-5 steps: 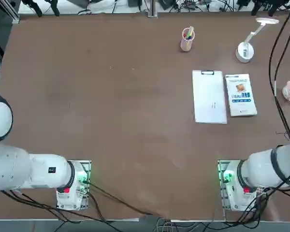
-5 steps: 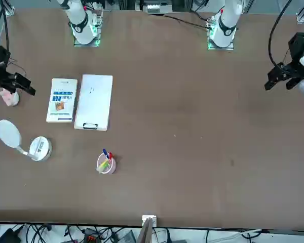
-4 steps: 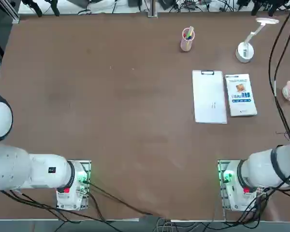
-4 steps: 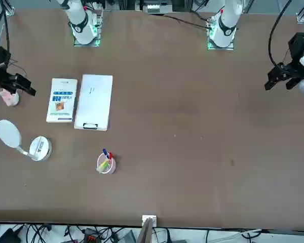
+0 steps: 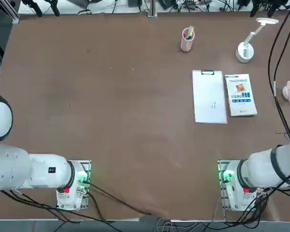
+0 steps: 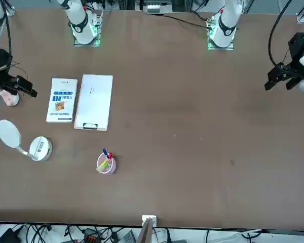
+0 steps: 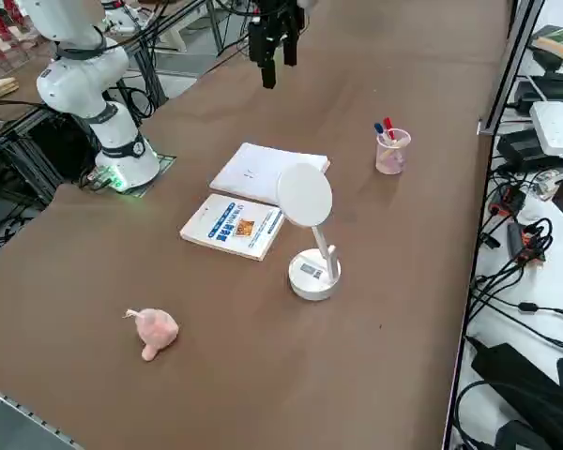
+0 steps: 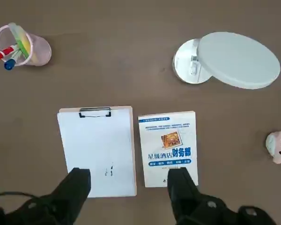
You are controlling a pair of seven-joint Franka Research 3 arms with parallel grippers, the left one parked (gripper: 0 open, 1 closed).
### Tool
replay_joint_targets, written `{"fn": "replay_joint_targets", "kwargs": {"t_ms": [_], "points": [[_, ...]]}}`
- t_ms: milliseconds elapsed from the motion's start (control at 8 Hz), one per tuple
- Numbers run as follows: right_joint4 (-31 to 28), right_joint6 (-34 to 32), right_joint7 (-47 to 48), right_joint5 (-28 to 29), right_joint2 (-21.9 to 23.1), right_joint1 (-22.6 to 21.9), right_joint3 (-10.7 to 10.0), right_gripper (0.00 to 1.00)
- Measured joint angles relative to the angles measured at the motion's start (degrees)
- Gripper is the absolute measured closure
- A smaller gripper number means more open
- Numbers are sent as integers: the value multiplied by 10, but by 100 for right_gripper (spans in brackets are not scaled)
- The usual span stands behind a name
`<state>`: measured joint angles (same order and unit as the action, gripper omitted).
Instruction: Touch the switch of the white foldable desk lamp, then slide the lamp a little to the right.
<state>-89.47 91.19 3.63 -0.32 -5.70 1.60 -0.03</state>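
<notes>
- The white foldable desk lamp [image 5: 246, 48] stands in the far right corner of the brown table [image 5: 111, 106] as the overhead camera sees it, beyond the book [image 5: 240, 94] and well to the right of the pink pen cup [image 5: 187, 39].
- Its round disc base [image 7: 311, 274] sits flat on the table; the thin arm [image 5: 253, 34] rises from the base at a slant, up and away from the robot and a little towards its right, so the lamp's long axis runs diagonally from base to head.
- The flat oval head [image 7: 305, 195] stands nearly on edge in the side view, its broad face turned to that camera; from the wrist camera the head [image 8: 239, 60] overlaps one side of the base and hides that part of it.
- A small grey patch shows on top of the base [image 6: 39, 147]; whether it is the switch is too small to tell.
- The right gripper [image 8: 129, 187] hangs high above the near end of the white clipboard [image 8: 96, 150] and the book, well short of the lamp, touching nothing; its two dark fingers [image 8: 77, 185] stand wide apart with only table, clipboard and book between them.
- In the side view the gripper [image 7: 274, 58] hangs at the top edge, and the arm above it is cut off.
- A small pink toy [image 7: 153, 330] lies near the table's right edge, apart from the lamp; in the wrist view it is cut by the frame edge.
- In the overhead view the right arm's hand is out of frame; only its base and shoulder show.
</notes>
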Motion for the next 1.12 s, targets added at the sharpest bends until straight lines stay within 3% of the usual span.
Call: {"fn": "replay_joint_targets", "kwargs": {"t_ms": [500,875,1125], "points": [[-3,41,10,-59,-44,-40,3,0],[-14,140,42,-101,-143,-42,-2,0],[-37,231,111,-169,-203,-43,-2,0]]}}
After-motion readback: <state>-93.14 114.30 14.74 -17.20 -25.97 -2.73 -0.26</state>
